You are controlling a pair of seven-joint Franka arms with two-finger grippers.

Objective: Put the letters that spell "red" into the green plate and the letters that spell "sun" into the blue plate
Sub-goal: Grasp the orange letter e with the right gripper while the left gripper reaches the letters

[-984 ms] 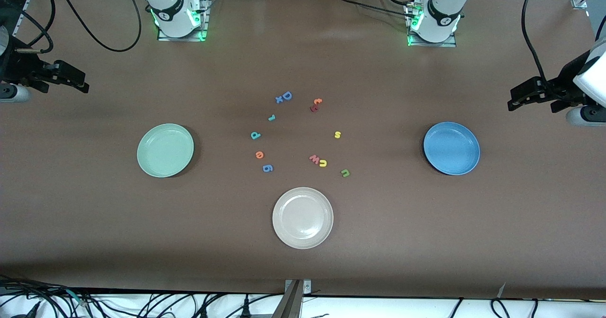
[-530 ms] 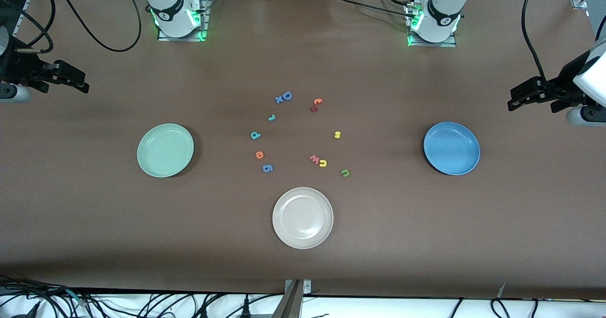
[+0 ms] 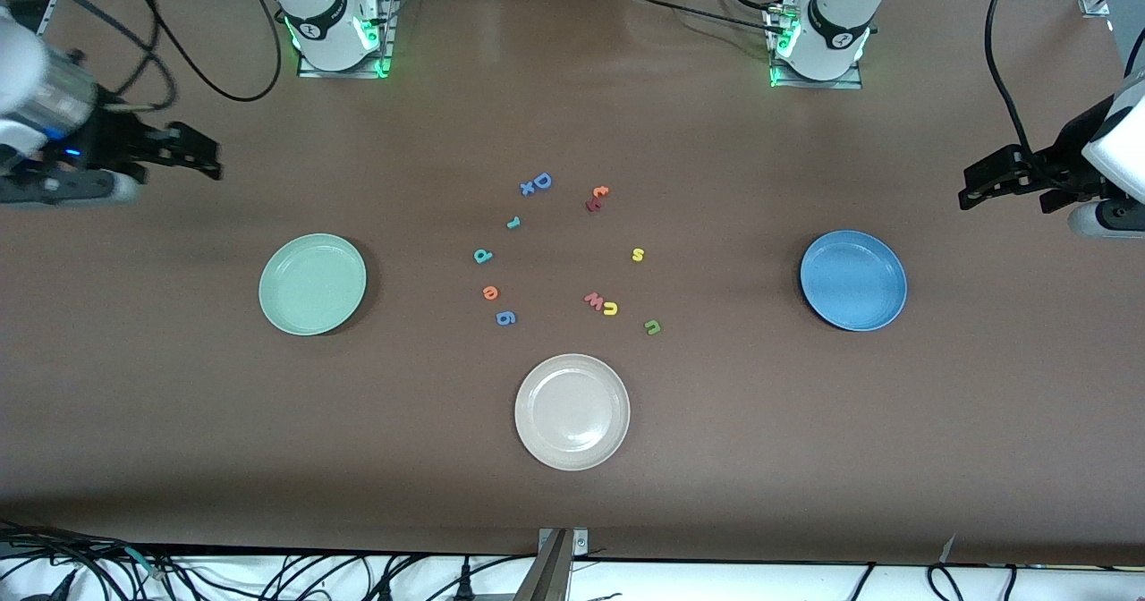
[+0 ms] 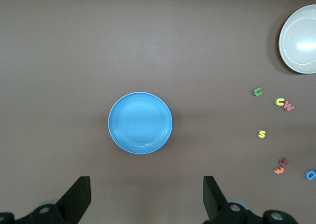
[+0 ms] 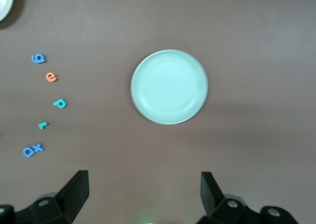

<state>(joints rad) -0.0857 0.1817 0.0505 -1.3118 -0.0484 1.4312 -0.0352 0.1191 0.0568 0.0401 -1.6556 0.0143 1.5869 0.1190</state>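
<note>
From the front camera I see the right gripper (image 3: pixel 211 163) up over the surface (image 3: pixel 572 512) at the right arm's end, jaws apart and holding nothing; the green plate (image 3: pixel 312 283) lies well apart from it, nearer the camera. My left gripper (image 3: pixel 971 191) hangs at the left arm's end, jaws also apart and empty, with the blue plate (image 3: pixel 853 280) near it and closer to the camera. Between the plates the letters are scattered: the teal r (image 3: pixel 513 223), teal d (image 3: pixel 483 256) and orange e (image 3: pixel 490 292) toward the green plate's side, the yellow s (image 3: pixel 638 254), yellow arch (image 3: pixel 610 308) and olive arch (image 3: pixel 653 326) toward the blue one. A beige plate (image 3: pixel 572 411) sits nearest the camera.

On the left wrist camera the blue plate (image 4: pixel 140 123) lies ahead of the spread jaws, with the s (image 4: pixel 261 133), yellow arch (image 4: pixel 280 102) and olive arch (image 4: pixel 257 91) well off to one side.

On the right wrist camera the green plate (image 5: pixel 169 86) lies ahead of the open jaws; the e (image 5: pixel 51 77), d (image 5: pixel 59 103) and r (image 5: pixel 43 125) lie apart from it.
</note>
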